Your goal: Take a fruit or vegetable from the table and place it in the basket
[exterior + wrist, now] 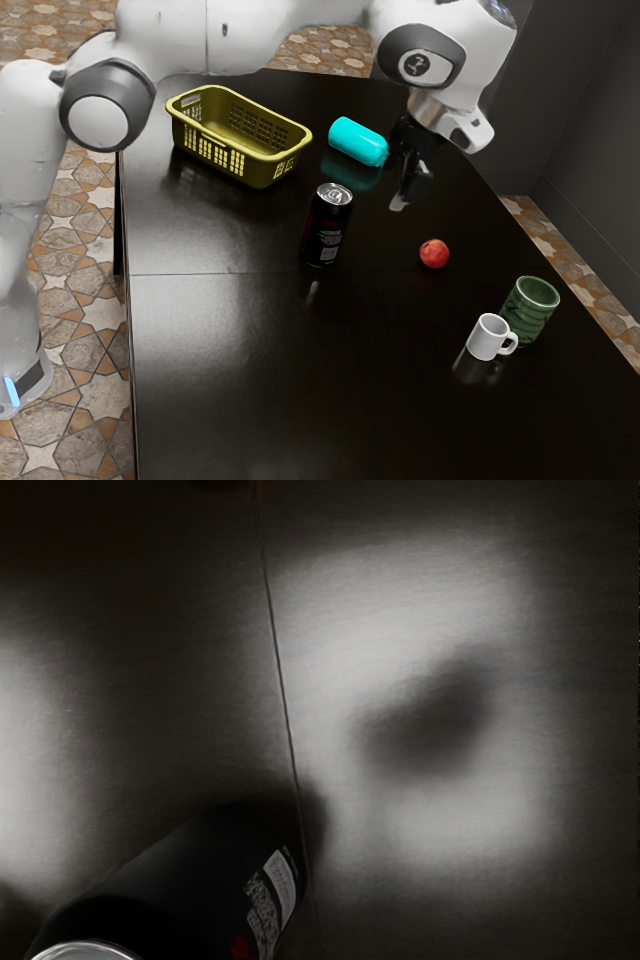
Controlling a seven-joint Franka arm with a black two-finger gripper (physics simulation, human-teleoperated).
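Red fruit (434, 254) on table (220, 380), lower than and apart from the claw (410, 190), its state I cannot tell

Over my feed I'm seeing an olive-yellow basket (262, 172), turquoise cylinder (358, 141), black can (328, 225) with silver top and whitish label, red fruit (434, 254), white mug (487, 340), dark-banded green cup (528, 305), black table (230, 350), and brown-and-cream star-patterned floor tiles (75, 440).

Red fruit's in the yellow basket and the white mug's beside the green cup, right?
Not quite: the exterior view shows the red fruit on the table, outside the yellow basket. The white mug is beside the green cup, as you say.
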